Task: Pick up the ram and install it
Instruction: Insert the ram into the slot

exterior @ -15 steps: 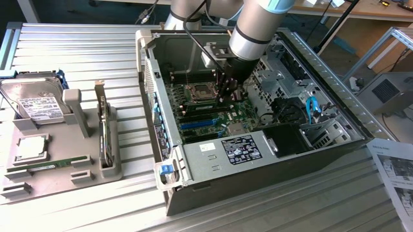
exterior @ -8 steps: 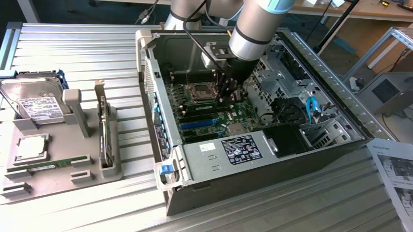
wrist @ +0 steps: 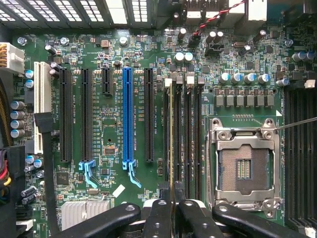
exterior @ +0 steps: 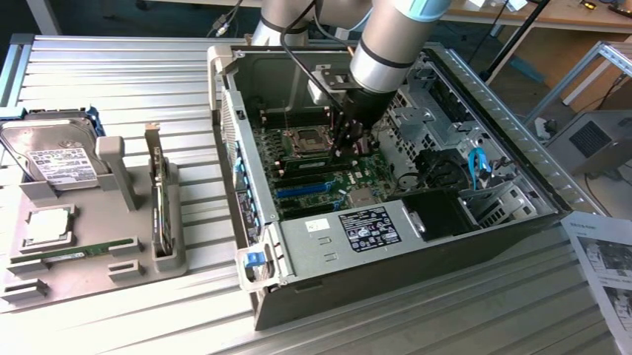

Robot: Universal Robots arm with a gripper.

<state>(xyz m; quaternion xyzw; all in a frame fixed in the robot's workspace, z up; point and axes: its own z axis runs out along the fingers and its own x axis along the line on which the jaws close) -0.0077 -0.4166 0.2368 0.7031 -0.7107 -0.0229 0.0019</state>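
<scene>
At the exterior view's left, a grey holder [exterior: 103, 222] rests on the ribbed metal surface [exterior: 148, 81]. It carries a hard drive [exterior: 55, 151], a square silver chip [exterior: 46, 225], a green stick [exterior: 74, 254] standing on edge between slotted blocks, and an upright card [exterior: 158, 200] with a metal bracket standing in a slot.

In the middle, the open computer case [exterior: 395, 288] lies on its side. Inside it are the green motherboard [exterior: 316, 177], a labelled metal box [exterior: 365, 225] at the near end and a blue cable [exterior: 479, 166] among the drive bays. The arm reaches down into the case, and the end effector [exterior: 351, 144] hangs just beside the open processor socket [exterior: 306, 138].

The wrist view looks straight down on the board. The end effector [wrist: 171, 201] is clenched on the ram [wrist: 171, 139], with one dark finger [wrist: 157, 218] on each flat face. The ram is seen edge-on as a thin pale line running away from the fingertips. It stands on edge along the memory slot farthest from the socket in the bank of black slots [wrist: 190, 139], which lies between the long blue slot [wrist: 128, 116] and the socket. Whether the ram is pressed fully home cannot be told.

At the exterior view's right, a printed sheet [exterior: 602, 266] lies on the surface, well apart from the case.
</scene>
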